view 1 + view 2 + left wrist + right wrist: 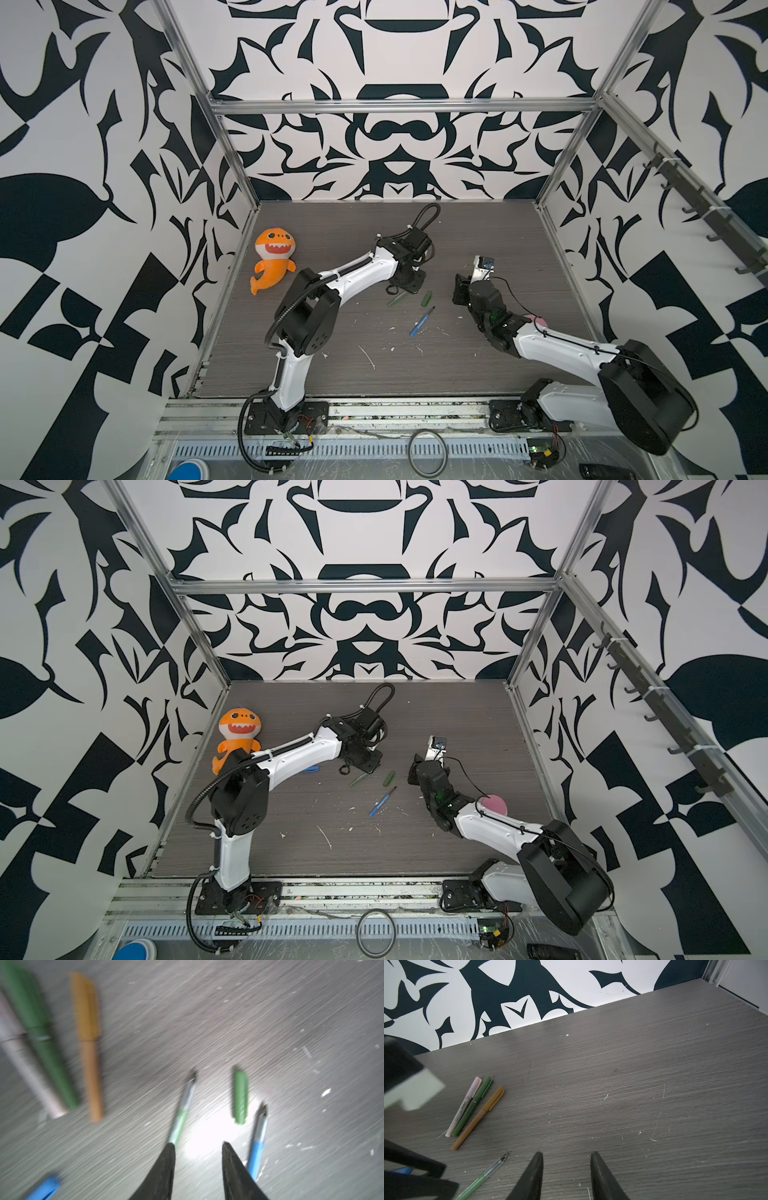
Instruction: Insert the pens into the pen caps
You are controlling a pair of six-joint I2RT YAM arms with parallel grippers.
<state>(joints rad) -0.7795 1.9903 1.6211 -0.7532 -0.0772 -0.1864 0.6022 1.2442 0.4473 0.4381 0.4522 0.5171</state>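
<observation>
Left wrist view shows 2 open pens on the table [291,1022]: the uncapped green pen [182,1109] and the uncapped blue pen [258,1142], with the green cap [241,1097] between them and the blue cap [44,1188] well apart. 3 capped pens, white-pink [22,1059], green [41,1039] and orange [89,1053], lie side by side nearby. Left gripper [197,1144] stands over the 2 open pens, jaws apart and empty. Right gripper [566,1153] is likewise parted, holding nothing. An orange plush shark [272,259] lies by the table's left edge.
</observation>
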